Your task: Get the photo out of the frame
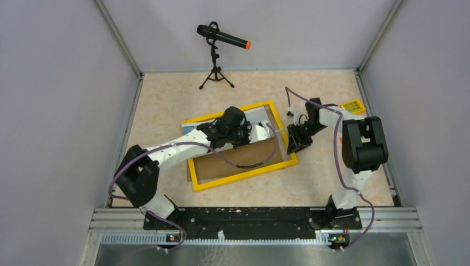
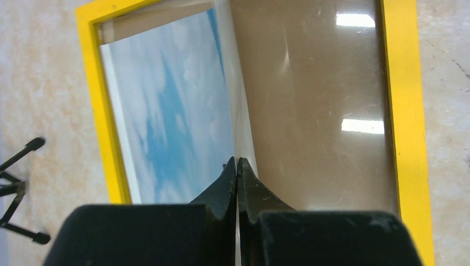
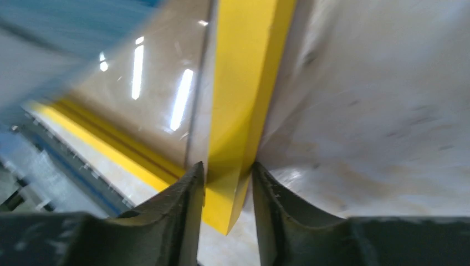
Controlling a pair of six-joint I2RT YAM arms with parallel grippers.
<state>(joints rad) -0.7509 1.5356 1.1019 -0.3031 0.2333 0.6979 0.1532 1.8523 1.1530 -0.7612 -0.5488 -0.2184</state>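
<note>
The frame, a large rectangle with a yellow border, lies flat in the middle of the table with brown board showing inside it. The photo, blue sky with white cloud, is lifted at one side and stands up out of the frame. My left gripper is shut on the photo's thin white edge, over the frame's far half. My right gripper straddles the yellow border near a corner at the frame's right side, with both fingers pressed against it.
A black microphone on a small tripod stands at the back of the table, and its legs show left of the frame in the left wrist view. A small yellow block lies at the back right. Grey walls enclose the table.
</note>
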